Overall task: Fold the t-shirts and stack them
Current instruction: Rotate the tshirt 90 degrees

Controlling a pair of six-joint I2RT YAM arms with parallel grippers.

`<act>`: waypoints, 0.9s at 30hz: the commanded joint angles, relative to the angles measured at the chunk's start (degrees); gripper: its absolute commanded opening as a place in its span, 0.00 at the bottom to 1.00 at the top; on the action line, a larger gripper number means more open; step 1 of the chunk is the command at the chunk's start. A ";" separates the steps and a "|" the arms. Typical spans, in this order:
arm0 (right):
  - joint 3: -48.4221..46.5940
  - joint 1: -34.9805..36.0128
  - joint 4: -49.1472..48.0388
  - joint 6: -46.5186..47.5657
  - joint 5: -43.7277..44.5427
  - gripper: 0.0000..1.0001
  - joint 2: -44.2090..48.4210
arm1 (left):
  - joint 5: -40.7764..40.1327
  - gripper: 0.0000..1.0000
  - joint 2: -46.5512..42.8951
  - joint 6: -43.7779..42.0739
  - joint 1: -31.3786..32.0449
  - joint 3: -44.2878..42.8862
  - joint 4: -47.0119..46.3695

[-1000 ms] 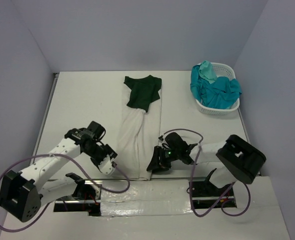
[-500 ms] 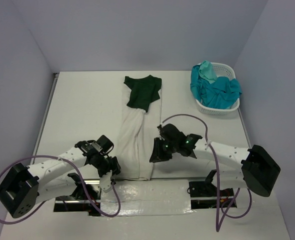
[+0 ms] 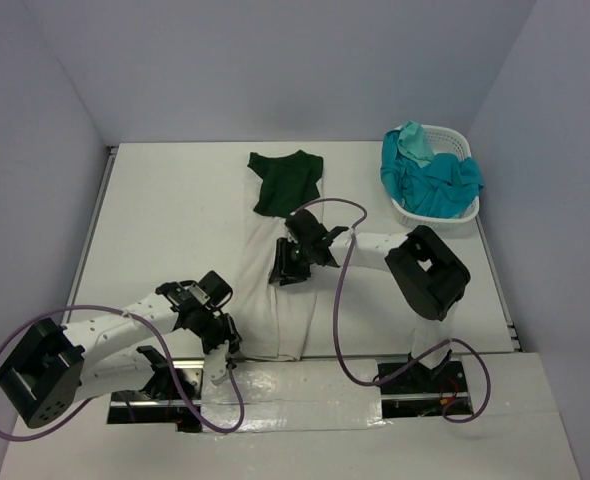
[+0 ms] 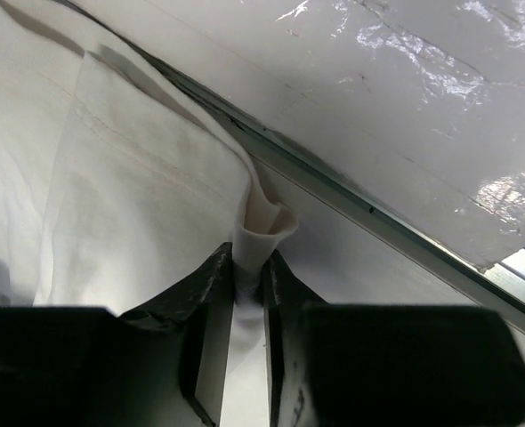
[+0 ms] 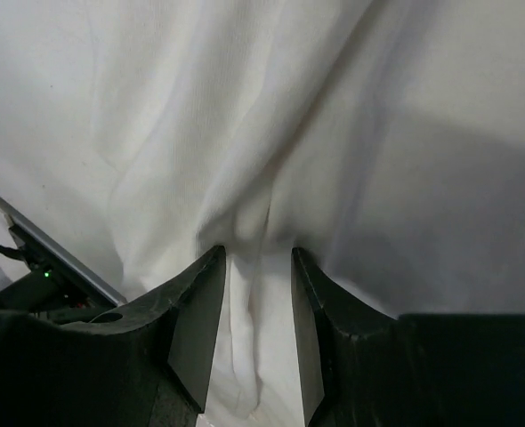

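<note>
The white t-shirt [image 3: 265,300] lies in a long, narrow strip down the middle of the table [image 3: 165,220], running from near the front edge towards the far side. The folded dark green t-shirt [image 3: 287,182] rests on its far end.

At the strip's near left corner, the left gripper [image 4: 247,258] has its jaws drawn close together, pinching a small upright fold of the white cloth.

The right gripper [image 5: 255,258] is down on the shirt's right side about midway along. Its jaws are partly apart and straddle a ridge of fabric, with creases running in towards them. Whether they actually clamp the cloth cannot be told.

In the far right corner, the teal t-shirt [image 3: 435,185] and the pale mint t-shirt [image 3: 413,140] are heaped in a white lattice basket [image 3: 430,220].
</note>
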State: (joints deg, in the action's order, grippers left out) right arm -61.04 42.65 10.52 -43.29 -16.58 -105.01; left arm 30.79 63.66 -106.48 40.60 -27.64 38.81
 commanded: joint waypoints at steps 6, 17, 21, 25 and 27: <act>-3.66 0.50 -2.97 -0.22 -3.37 0.25 -2.39 | 3.05 0.10 0.15 1.18 0.45 0.92 -0.14; 5.66 -1.87 -3.58 -3.03 -2.75 0.00 4.19 | 3.49 0.00 -0.64 0.83 0.45 1.18 0.30; 6.63 -2.66 -3.67 -3.47 -2.50 0.00 5.70 | 3.58 0.00 -1.08 0.83 0.45 1.45 0.39; 6.11 -2.84 -4.46 -2.95 -4.15 0.00 4.91 | 3.93 0.00 -1.43 0.57 0.44 1.45 0.83; 4.97 -2.75 -3.59 -1.63 -5.74 0.32 3.85 | 3.93 0.00 -1.61 0.57 0.36 1.53 0.74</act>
State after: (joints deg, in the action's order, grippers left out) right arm -54.70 39.97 7.77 -46.46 -19.94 -102.15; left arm 31.42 63.11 -104.79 40.71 -26.81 37.58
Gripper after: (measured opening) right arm 0.235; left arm 0.096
